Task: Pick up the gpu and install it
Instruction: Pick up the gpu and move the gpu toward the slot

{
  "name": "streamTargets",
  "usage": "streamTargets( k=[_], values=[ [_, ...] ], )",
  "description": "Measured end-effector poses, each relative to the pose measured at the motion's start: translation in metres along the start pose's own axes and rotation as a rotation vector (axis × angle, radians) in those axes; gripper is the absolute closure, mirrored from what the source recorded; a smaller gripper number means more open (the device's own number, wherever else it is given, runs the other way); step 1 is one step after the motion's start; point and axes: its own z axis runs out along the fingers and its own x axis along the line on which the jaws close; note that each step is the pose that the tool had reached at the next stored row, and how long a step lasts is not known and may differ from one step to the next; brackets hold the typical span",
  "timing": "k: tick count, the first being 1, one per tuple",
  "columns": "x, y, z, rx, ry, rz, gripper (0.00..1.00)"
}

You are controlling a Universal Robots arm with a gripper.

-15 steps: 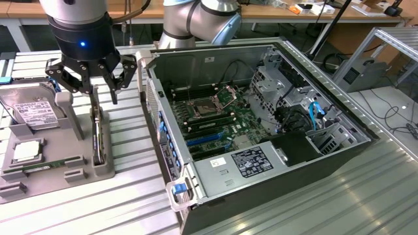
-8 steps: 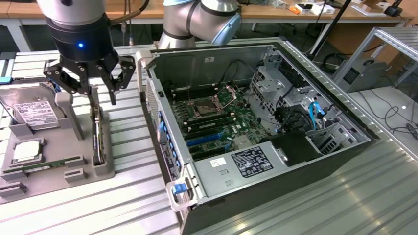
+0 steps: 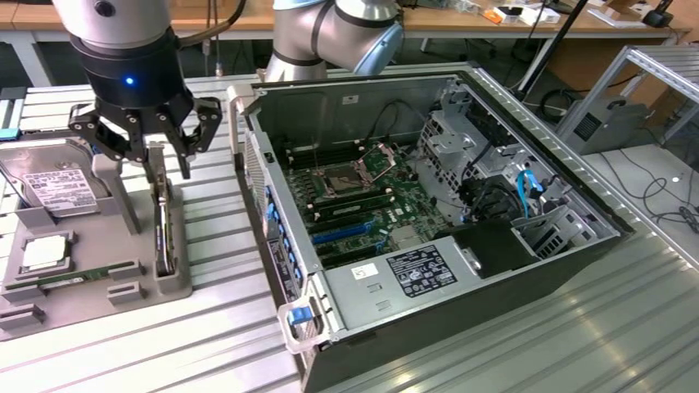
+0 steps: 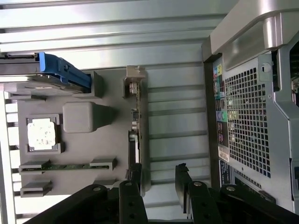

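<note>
The gpu (image 3: pixel 163 223) is a thin dark card standing on its edge in a slot of the grey holder tray (image 3: pixel 65 303), at the exterior view's left. My gripper (image 3: pixel 151 160) hangs open just above the card's far end, holding nothing. In the wrist view the gpu (image 4: pixel 138 122) shows edge-on with its silvery bracket (image 4: pixel 135 77) at one end. One of the black fingers (image 4: pixel 135 173) sits over the card's other end, and the gripper's (image 4: pixel 159 179) gap lies slightly to the side of the card, toward the computer case (image 4: pixel 252 116).
The open computer case (image 3: pixel 437 205) lies on its side beside the tray, motherboard exposed. The tray also holds a hard drive (image 3: pixel 49 184), a CPU (image 3: pixel 44 252) and a green memory stick (image 3: pixel 65 282). Ribbed metal table (image 3: pixel 218 344) lies all around.
</note>
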Motion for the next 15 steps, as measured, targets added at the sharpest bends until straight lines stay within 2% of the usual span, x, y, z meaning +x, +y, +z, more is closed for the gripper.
streamTargets(
  k=[15],
  values=[
    [0.006, -0.0006, 0.0048, -0.0001, -0.0002, 0.0, 0.58]
  ],
)
